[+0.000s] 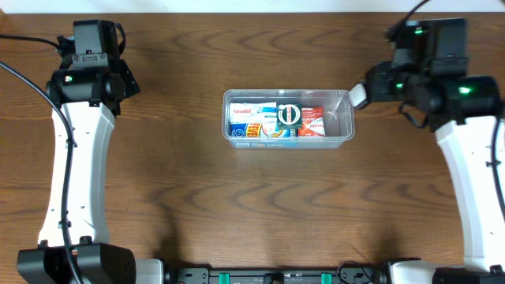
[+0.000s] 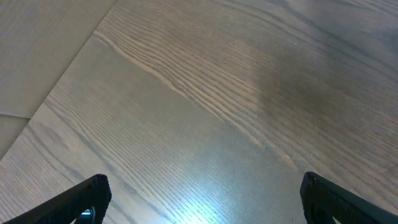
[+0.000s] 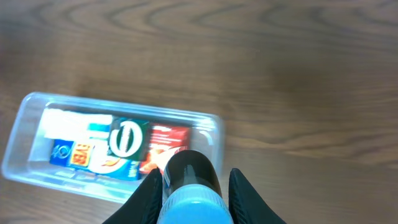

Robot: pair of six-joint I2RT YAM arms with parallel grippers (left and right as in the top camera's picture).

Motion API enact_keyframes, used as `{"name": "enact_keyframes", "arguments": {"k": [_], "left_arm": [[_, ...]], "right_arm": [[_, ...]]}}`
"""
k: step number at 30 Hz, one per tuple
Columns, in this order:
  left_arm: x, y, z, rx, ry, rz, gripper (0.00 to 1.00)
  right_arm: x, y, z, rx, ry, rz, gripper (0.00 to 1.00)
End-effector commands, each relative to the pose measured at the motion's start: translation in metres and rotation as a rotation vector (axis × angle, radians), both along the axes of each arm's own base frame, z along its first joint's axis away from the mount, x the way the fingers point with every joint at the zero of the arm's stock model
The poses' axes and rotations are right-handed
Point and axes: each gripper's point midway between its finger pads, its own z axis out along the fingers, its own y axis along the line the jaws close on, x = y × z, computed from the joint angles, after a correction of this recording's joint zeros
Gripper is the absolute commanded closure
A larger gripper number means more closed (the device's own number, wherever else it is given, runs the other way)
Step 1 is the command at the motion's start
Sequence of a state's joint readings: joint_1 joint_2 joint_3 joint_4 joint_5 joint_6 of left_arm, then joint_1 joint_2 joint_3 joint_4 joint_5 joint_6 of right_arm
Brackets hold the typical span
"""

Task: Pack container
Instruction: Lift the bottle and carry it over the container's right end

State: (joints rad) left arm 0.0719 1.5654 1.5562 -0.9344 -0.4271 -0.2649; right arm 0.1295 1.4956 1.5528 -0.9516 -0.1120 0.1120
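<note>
Between right gripper (image 3: 194,190) jaws: black-topped light blue cylindrical object (image 3: 189,169), clamped.
Ahead lies clear plastic rectangular tub (image 3: 208,134); left gripper (image 2: 204,186) jaws wide apart, empty.

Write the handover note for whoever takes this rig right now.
Left gripper: open, holding nothing, over bare table at the far left.
Right gripper: shut on a dark-capped, light-blue bottle, hovering by the right end of the container.
Container: mid-table, already holding a white and blue box, a round green item and a red box. Its right end is bare.
Left to do: probably lower the bottle into that bare end and release.
</note>
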Motion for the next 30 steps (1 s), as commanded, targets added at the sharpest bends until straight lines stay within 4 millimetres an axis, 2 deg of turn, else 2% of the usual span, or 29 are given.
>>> {"name": "enact_keyframes", "arguments": {"k": [1,5,9,17,22,30], "left_arm": [[-0.001,0.005,0.005,0.021,-0.008,0.014,0.02],[-0.001,0.005,0.006,0.021,-0.008,0.014,0.02],[-0.001,0.005,0.006,0.021,-0.008,0.014,0.02],[-0.001,0.005,0.006,0.021,-0.008,0.014,0.02],[-0.001,0.005,0.006,0.021,-0.008,0.014,0.02],[-0.001,0.005,0.006,0.021,-0.008,0.014,0.02]], "right_arm": [[0.002,0.021,-0.017,0.032,0.035,0.000,0.93],[0.007,0.038,-0.039,0.038,0.060,0.002,0.93],[0.009,0.040,-0.055,0.001,0.087,-0.032,0.93],[0.007,0.037,-0.063,-0.172,0.071,-0.110,0.93],[0.004,0.046,-0.064,-0.196,0.056,-0.141,0.93],[0.006,0.041,-0.084,-0.236,0.092,-0.186,0.89]]}}
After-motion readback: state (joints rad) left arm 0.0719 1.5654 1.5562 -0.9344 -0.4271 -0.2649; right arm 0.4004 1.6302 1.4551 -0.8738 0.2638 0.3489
